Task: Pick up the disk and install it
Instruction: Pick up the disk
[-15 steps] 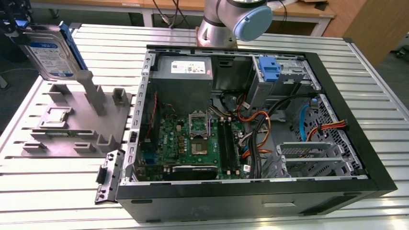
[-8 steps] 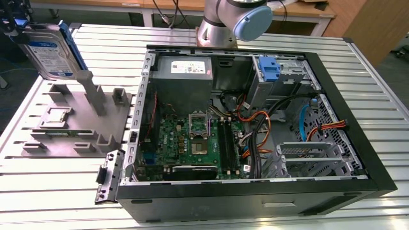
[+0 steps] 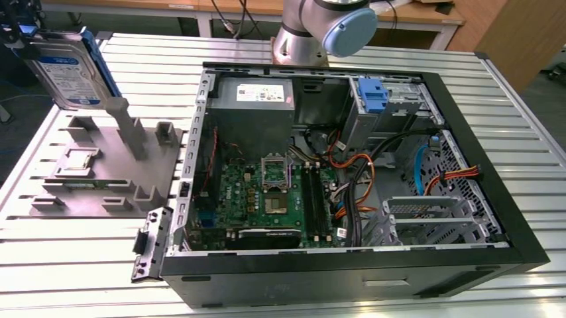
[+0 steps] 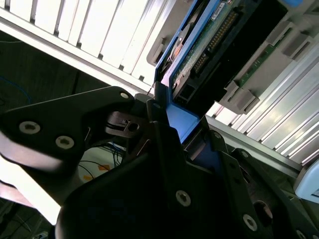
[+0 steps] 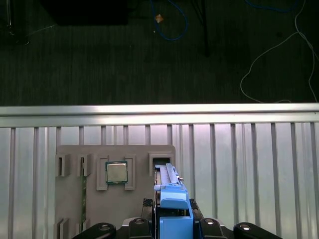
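- The slatted table (image 3: 89,278) carries everything I work over.
- The open computer case (image 3: 354,281) takes up the exterior view's right. Its upper drive bay, marked by a fixed blue bracket (image 3: 373,98), sits at the far corner, well apart from me.
- The grey fixture block (image 3: 62,199) lies beside the case on the exterior view's left, directly beneath my wrist.
- The disk (image 3: 66,69) is in my grasp, hanging above the block. Its long axis runs away from my fingers down towards the block, slightly tilted, with the label facing outward (whether its lower end touches the tall post I cannot tell).
- My gripper (image 5: 172,226) is pinched on the disk's blue carrier at the upper end, one finger on each side, as both wrist views show. The disk therefore lies straight ahead of me, and the case lies off towards the exterior view's right.
- A small processor chip (image 5: 116,172) rests in a pocket of the block, near the slot below the disk.
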